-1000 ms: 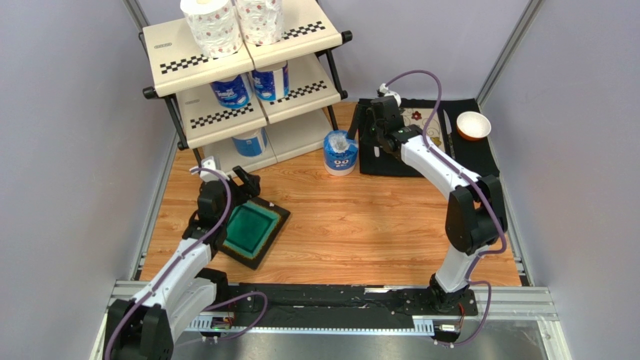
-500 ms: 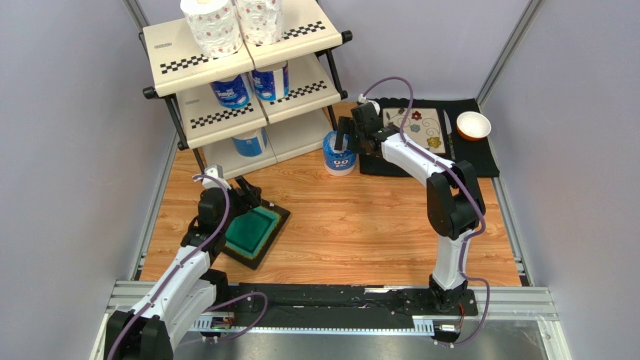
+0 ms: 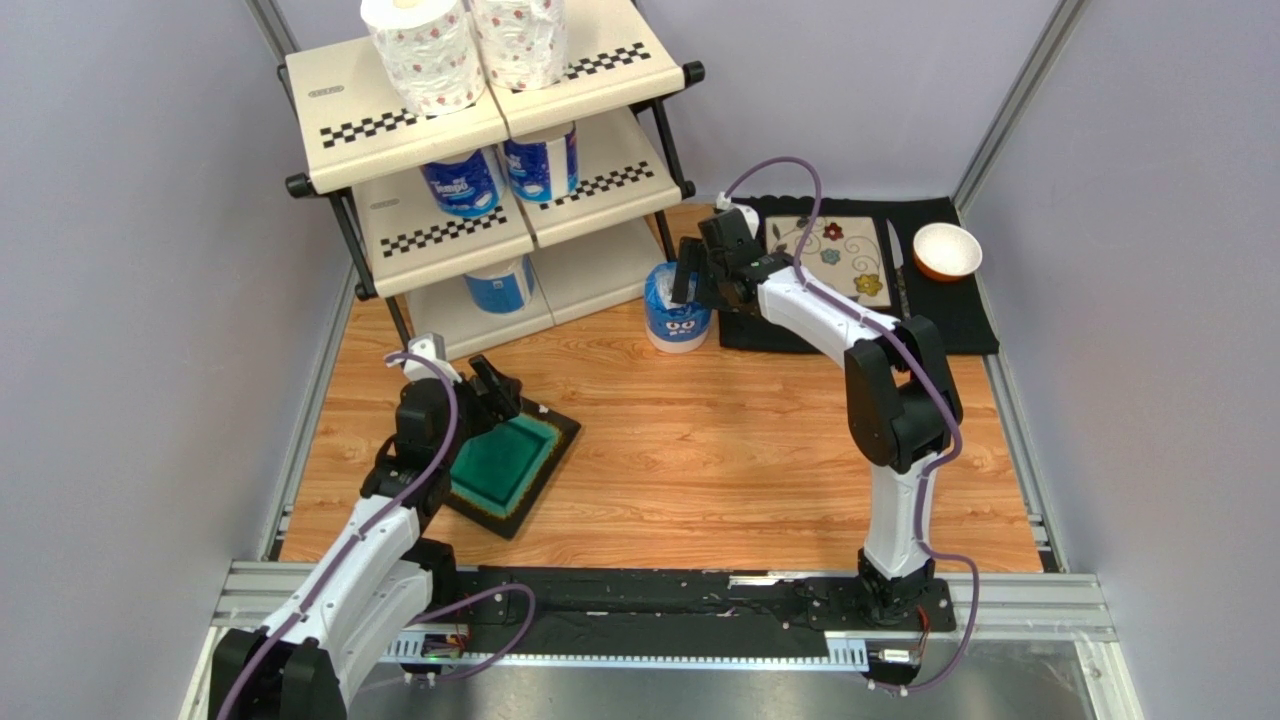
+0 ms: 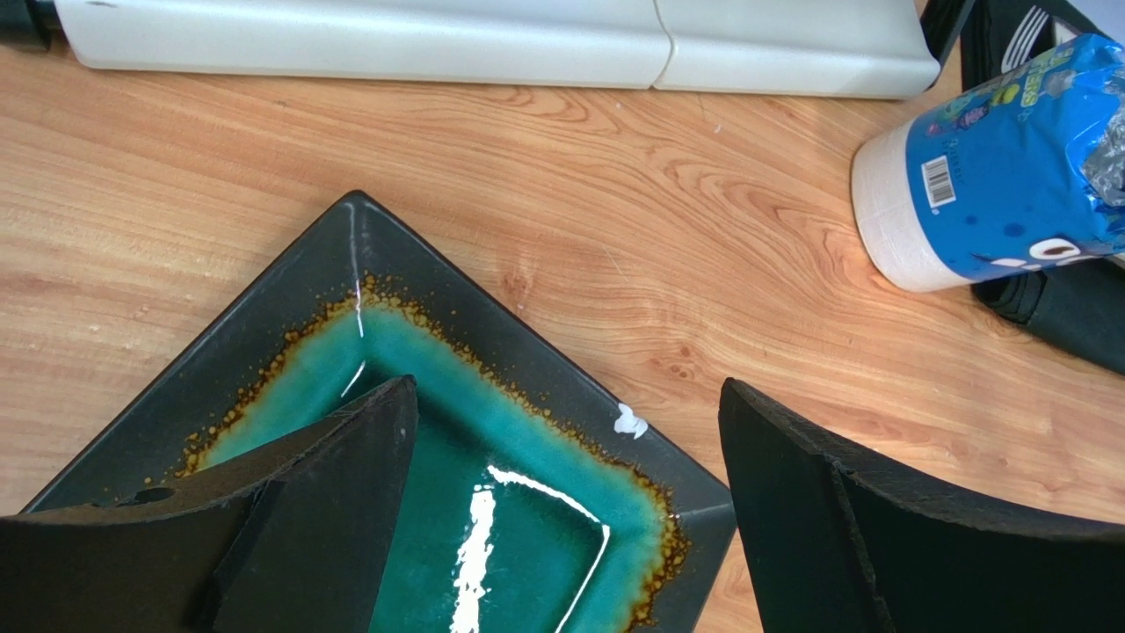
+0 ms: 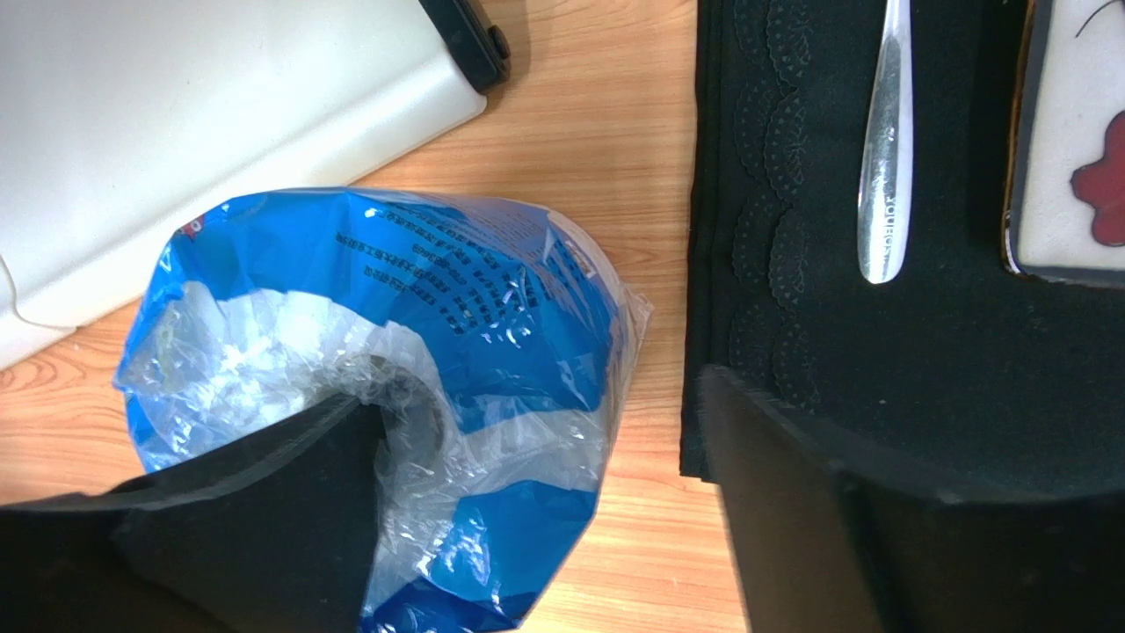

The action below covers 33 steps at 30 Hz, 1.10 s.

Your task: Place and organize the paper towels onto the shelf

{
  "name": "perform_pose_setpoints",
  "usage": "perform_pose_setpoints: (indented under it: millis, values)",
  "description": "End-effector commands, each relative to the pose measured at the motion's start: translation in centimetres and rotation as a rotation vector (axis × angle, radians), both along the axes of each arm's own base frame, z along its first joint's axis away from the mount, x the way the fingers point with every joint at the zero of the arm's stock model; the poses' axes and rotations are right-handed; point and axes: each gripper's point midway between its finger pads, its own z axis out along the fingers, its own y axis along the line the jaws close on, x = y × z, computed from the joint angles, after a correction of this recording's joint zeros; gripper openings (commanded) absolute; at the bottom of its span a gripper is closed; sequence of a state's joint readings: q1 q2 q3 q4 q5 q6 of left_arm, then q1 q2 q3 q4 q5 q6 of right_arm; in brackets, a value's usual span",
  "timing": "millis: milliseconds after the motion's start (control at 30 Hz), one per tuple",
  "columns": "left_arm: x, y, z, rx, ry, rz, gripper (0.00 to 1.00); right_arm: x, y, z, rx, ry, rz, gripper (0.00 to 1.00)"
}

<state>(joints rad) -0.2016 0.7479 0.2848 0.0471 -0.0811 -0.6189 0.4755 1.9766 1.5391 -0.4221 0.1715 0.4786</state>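
Saw cream panels and black-and-white checkered strips on the shelf (image 3: pixel 338 102). Noted blue-printed wrap on the roll (image 5: pixel 462 303) beside the shelf, faint reddish-patterned wrap on two rolls (image 3: pixel 428 57) atop it. Found teal glaze, black-rimmed, on the plate (image 3: pixel 508 462).

Paper towel roll (image 4: pixel 984 185), blue wrap: barcode, ahead-right of the left gripper (image 4: pixel 565 389); fine print ahead of the right gripper (image 5: pixel 535 389), unreadable.
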Motion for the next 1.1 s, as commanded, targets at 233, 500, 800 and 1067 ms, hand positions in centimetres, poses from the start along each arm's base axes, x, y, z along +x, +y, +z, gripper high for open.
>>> perform_pose_setpoints:
  millis: [233, 500, 800, 1067]
  values:
    - [0.5, 0.4, 1.7, 0.025, -0.044, 0.011, 0.92, 0.4, 1.6, 1.4, 0.118, -0.048, 0.005, 0.46]
    - [1.2, 0.6, 3.7, 0.041, -0.078, 0.017, 0.92, -0.6, 3.5, 5.8, 0.325, -0.186, 0.016, 0.43]
    - [1.3, 0.7, 5.4, 0.091, -0.087, -0.005, 0.92, 0.0, 7.9, 11.2, 0.399, -0.317, 0.063, 0.45]
    - [0.5, 1.2, 6.0, 0.155, -0.085, -0.027, 0.92, 2.2, 9.7, 14.5, 0.531, -0.446, 0.016, 0.45]
